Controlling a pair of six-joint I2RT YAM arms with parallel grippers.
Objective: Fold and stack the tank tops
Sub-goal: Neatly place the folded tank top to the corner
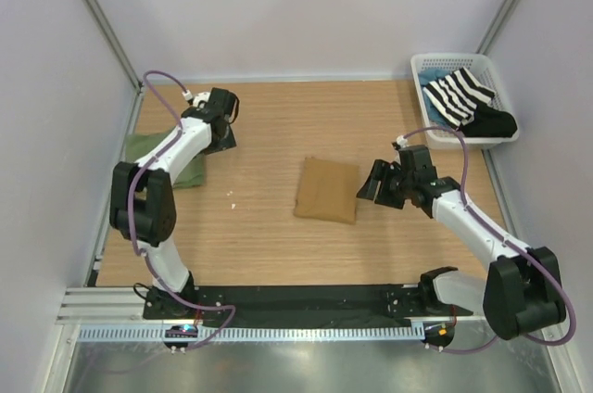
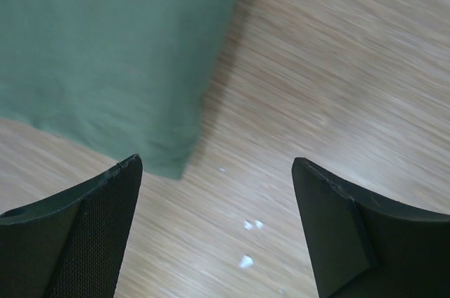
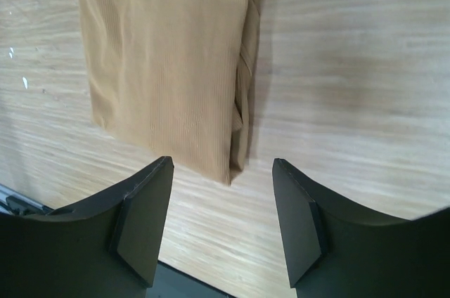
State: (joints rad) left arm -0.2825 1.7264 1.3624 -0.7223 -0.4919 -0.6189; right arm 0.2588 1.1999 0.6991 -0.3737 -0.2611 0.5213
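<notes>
The tan-brown tank top (image 1: 327, 190) is seen folded into a thick rectangle near the middle of the bench (image 1: 259, 124). It lies just beside the right hand (image 1: 371, 184), at 9 o'clock from it in the top view. In the right wrist view the top's folded edge is found at 12 o'clock, just before the fingertips. The right hand is released: its fingers stand apart and nothing is grasped between them.

The olive green tank top (image 1: 190, 172) lies flat at the left edge of the bench, partly covered by the left arm. In the left wrist view it is at 11 o'clock from the left hand (image 2: 218, 221), and one corner is near the left finger. This hand is also released and empty.

The tan cloth is finely ribbed and layers are shown at its side. The green cloth looks smooth, but it is blurred.
</notes>
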